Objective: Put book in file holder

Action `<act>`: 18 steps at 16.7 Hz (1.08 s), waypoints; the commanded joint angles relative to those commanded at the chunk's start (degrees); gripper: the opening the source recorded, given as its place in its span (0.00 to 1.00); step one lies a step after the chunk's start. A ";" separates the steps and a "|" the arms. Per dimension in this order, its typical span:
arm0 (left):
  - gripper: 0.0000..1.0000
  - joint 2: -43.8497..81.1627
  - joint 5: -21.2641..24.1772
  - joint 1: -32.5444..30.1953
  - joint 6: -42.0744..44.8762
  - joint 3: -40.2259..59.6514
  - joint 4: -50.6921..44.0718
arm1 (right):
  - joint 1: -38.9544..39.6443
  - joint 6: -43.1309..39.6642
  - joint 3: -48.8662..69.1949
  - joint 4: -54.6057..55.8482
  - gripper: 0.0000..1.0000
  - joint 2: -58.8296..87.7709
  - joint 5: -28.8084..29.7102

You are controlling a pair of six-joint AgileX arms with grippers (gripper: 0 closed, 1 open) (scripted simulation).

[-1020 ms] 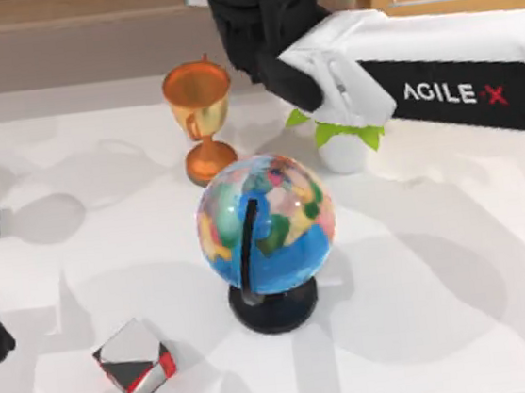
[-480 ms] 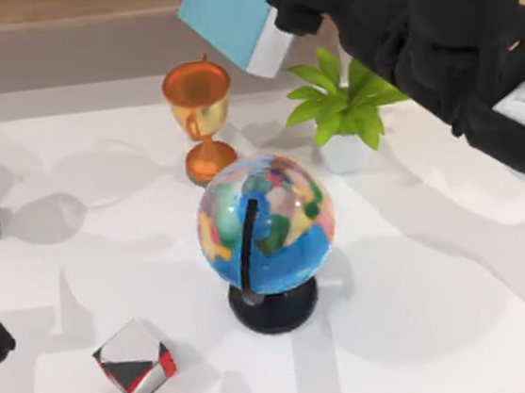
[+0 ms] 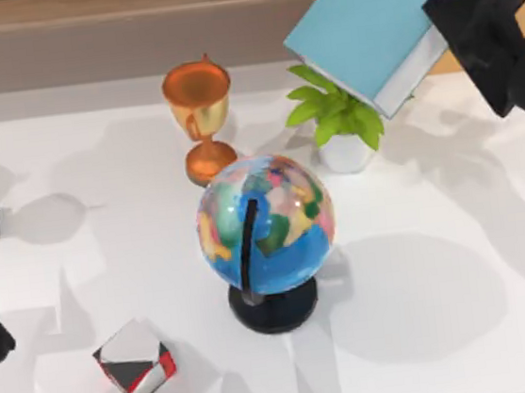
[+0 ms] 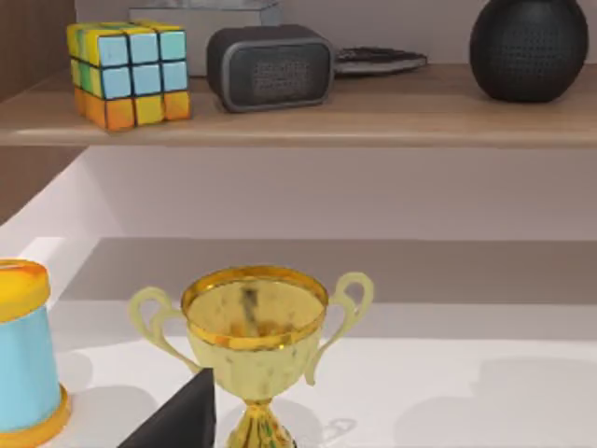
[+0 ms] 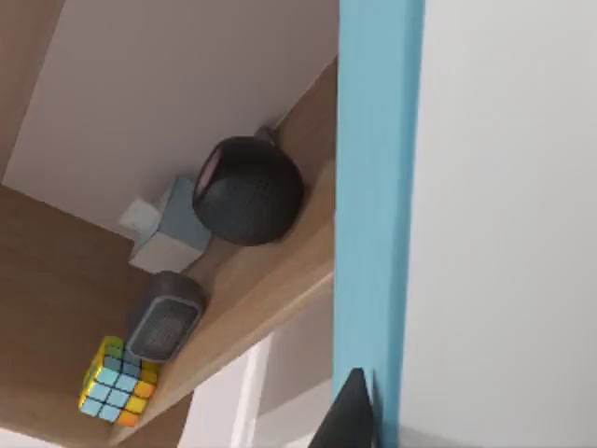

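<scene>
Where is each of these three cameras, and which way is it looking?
Top view: above the table, looking down on globe; right gripper carries the book.
Left wrist view: on the left arm, facing gold trophy and shelf.
Right wrist view: on the right arm, against the book.
Both wrist views share the puzzle cube.

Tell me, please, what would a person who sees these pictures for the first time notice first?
First the large light-blue book, held up in the air by the right gripper at the top view's upper right, above the small potted plant. Next the colourful globe on its black stand in the middle of the white table, with a copper trophy cup behind it.
</scene>
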 joint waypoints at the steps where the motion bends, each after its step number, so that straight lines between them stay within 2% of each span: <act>1: 1.00 0.00 0.00 0.00 0.00 0.00 0.00 | -3.23 2.16 -1.58 0.36 0.00 -0.44 -1.70; 7: 1.00 0.00 0.00 0.00 0.00 0.00 0.00 | -25.38 13.34 -4.29 2.23 0.00 5.98 -9.64; 12: 1.00 0.00 0.00 0.00 0.00 0.00 0.00 | -41.61 19.61 3.02 4.70 0.00 17.40 -13.65; 15: 1.00 0.00 0.00 0.00 0.00 0.00 0.00 | -47.06 22.10 9.44 6.18 0.00 24.24 -15.37; 18: 1.00 0.00 0.00 0.00 0.00 0.00 0.00 | -48.85 23.58 14.27 6.94 0.00 29.70 -16.54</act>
